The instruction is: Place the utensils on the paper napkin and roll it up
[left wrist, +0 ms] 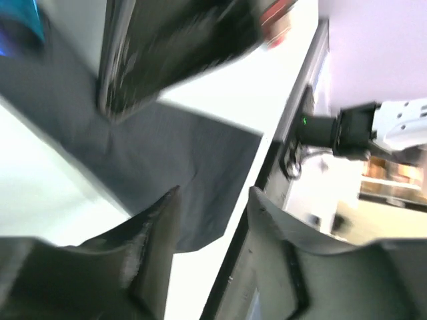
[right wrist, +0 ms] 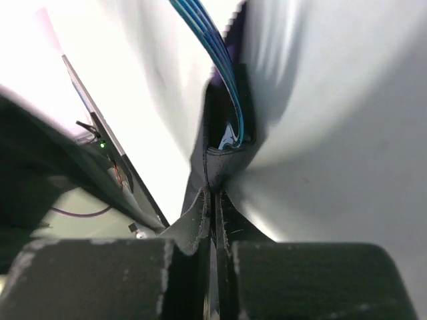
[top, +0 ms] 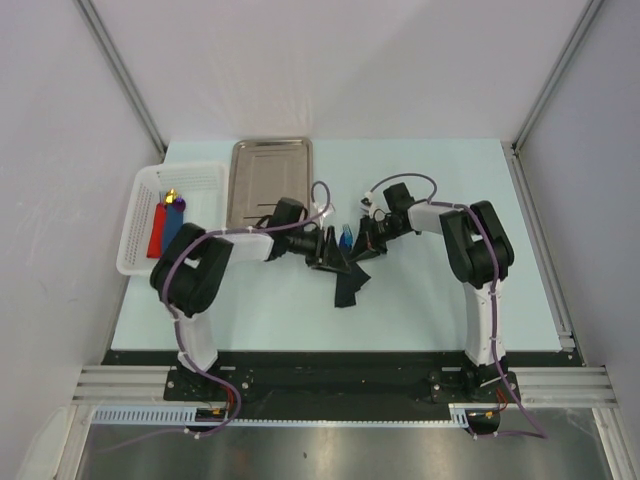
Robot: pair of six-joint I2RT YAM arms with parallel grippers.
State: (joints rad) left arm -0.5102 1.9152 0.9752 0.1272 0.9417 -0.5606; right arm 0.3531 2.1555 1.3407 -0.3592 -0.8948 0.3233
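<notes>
Two arms meet over the middle of the pale desk [top: 450,290]. The right fingers [top: 362,240] are fully closed, pinching a folded edge of the black paper napkin [top: 347,285]. In the right wrist view the thin sheet [right wrist: 215,167] runs up from between the pressed fingers [right wrist: 215,217] and wraps around the lower end of the blue utensil [right wrist: 223,73], which stands out of the fold. From above, the blue utensil [top: 346,238] sits between the two arms' fingers, with the napkin bunched under it and trailing toward the near edge of the desk.

The left fingers [top: 327,250] stand partly apart, and nothing lies between them. The left wrist view, which is blurred, shows the napkin [left wrist: 173,160] spread beyond the gap.

A steel tray [top: 268,180] lies at the far left of the desk. Beside it is a white basket [top: 135,215] holding a red flat piece [top: 156,232] and a blue flat piece [top: 172,228].
</notes>
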